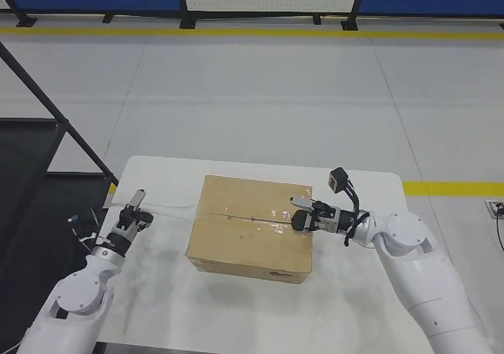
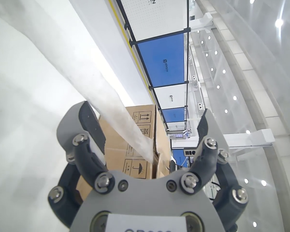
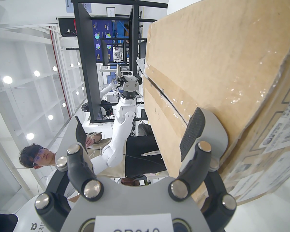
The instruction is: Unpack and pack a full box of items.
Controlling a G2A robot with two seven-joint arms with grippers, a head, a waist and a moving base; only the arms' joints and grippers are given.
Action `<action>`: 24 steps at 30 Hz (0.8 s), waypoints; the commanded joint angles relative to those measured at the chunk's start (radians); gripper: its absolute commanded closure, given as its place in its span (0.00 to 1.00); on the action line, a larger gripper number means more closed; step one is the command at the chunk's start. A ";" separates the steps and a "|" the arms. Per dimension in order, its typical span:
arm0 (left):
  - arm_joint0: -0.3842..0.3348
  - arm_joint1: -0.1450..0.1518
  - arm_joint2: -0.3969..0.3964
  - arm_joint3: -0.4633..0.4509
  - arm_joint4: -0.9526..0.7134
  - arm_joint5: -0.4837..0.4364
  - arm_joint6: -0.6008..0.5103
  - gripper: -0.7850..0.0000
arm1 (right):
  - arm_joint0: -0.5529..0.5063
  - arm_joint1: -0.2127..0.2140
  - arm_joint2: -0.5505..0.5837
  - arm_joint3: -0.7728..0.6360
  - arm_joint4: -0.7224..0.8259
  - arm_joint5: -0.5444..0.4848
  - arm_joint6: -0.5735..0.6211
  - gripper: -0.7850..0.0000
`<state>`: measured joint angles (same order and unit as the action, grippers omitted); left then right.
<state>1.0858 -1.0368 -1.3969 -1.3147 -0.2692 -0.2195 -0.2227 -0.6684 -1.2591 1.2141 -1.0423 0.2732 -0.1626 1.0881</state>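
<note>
A brown cardboard box stands in the middle of the white table, its top flaps down with a dark seam between them. My right gripper is at the box's right top edge. It is open: one finger lies against the box top beside the seam, the other hangs free. My left gripper is left of the box, open. A pale strip of tape runs past one of its fingers to the box.
A black metal frame and a dark floor area border the table's left side. Bare tabletop lies in front of the box and to its right. A yellow floor line runs past the table's right end.
</note>
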 commanded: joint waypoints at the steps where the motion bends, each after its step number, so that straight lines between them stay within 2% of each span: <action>1: -0.005 -0.002 0.003 0.010 0.002 0.000 -0.006 0.00 | 0.000 0.000 0.000 0.000 0.000 0.000 0.000 0.00; 6: -0.027 -0.005 0.036 0.046 0.047 0.054 -0.100 0.00 | 0.000 0.000 0.000 0.000 0.000 0.000 0.000 0.00; 14: -0.023 -0.008 0.023 0.110 0.072 0.100 -0.074 0.00 | 0.000 0.000 0.000 0.000 0.000 0.000 0.000 0.00; 20: 0.033 0.003 -0.014 0.058 0.081 0.027 -0.189 0.00 | 0.000 0.000 0.000 0.000 0.000 0.000 0.000 0.00; 22: 0.047 0.003 -0.010 0.034 0.068 0.016 -0.245 0.00 | 0.000 0.000 0.000 0.000 0.000 0.000 0.000 0.00; 24: 0.039 -0.001 0.006 0.036 0.064 0.020 -0.256 0.00 | 0.000 0.000 0.000 0.000 0.000 0.000 0.000 0.00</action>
<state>1.1313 -1.0349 -1.4014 -1.2823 -0.2036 -0.2041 -0.4764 -0.6684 -1.2591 1.2141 -1.0423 0.2732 -0.1626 1.0881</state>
